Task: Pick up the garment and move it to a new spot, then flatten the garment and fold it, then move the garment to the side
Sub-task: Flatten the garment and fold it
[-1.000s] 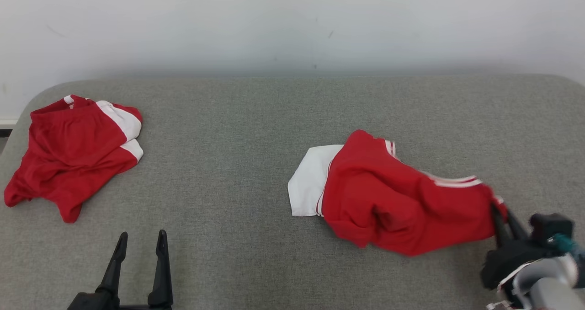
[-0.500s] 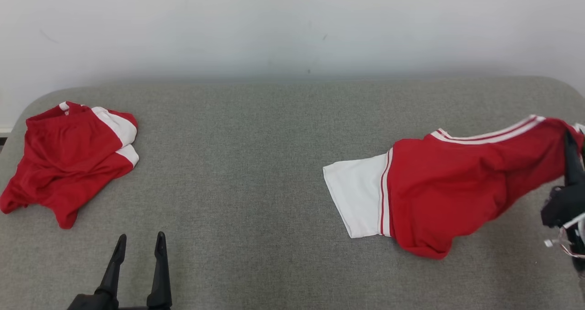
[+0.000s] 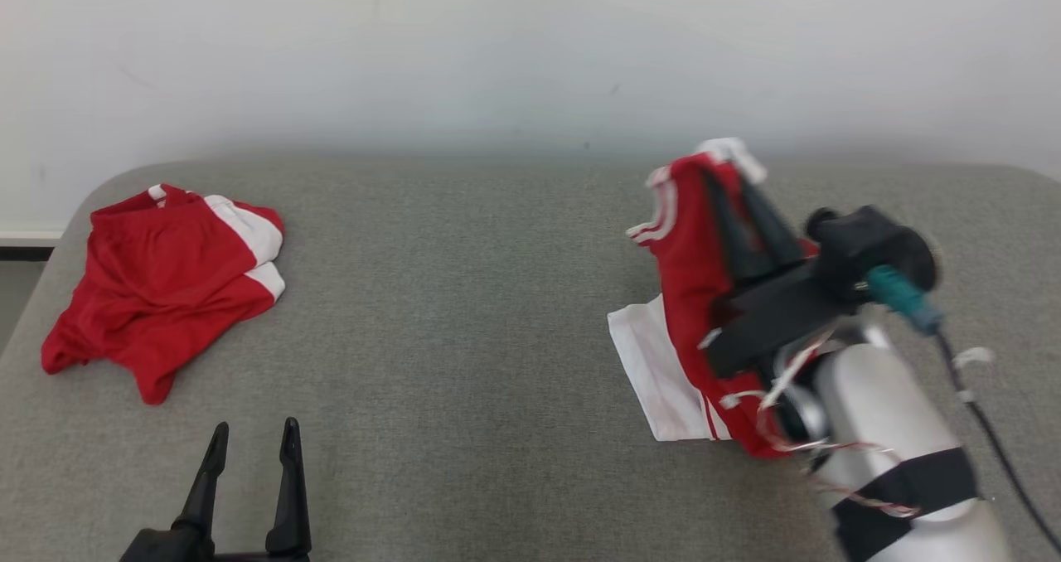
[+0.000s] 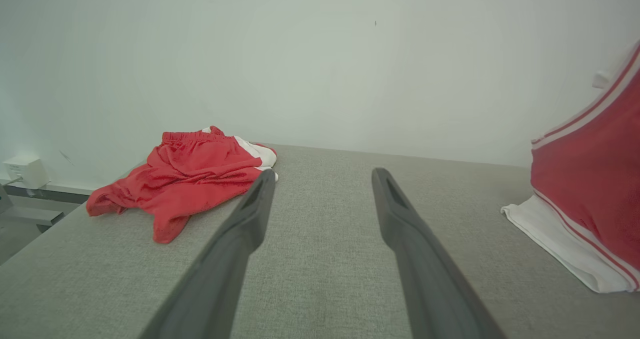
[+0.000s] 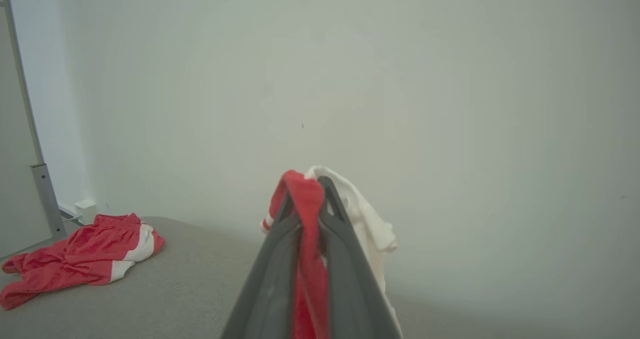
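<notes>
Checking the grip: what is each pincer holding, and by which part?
The right pincer is shut on the garment, pinching a bunched red-and-white edge at its raised end. The left pincer is open, holding nothing.

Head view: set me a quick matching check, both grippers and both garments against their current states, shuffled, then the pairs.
Column A
1. left gripper
2. right gripper
3. striped garment
4. crumpled garment

Column B
a. lies loose at the left end of the table
b. open, empty
c. shut on red cloth
d. partly lifted, white end on the table

Pairs: 1-b, 2-c, 3-d, 4-a
</notes>
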Controlling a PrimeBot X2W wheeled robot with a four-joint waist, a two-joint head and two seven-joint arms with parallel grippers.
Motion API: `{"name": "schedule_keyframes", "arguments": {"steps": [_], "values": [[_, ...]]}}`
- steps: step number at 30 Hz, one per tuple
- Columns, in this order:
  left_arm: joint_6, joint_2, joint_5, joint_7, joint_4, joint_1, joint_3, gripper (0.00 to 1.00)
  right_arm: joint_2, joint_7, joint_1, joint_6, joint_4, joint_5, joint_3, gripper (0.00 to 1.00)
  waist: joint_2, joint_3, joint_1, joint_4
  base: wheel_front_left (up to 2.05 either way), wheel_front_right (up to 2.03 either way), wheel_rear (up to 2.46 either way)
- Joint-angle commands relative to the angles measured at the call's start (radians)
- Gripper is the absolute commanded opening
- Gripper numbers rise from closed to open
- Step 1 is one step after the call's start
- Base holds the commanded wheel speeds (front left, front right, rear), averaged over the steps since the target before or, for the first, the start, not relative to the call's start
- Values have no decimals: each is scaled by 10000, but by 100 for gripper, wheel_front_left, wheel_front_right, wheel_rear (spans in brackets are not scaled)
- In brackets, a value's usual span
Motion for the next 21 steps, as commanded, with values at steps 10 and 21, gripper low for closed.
{"name": "schedule_keyframes", "arguments": {"steps": [10,21], "values": [[-44,0,41,-34,84,-219,7,100,1007,-407,392,-22,719,791,2881,0,0,188,0,773,0,0,0],[-86,-63,-18,-34,296,-366,-29,100,1031,-1072,590,-22,1978,2468,5826,100,0,275,0,1223,0,0,0]]}}
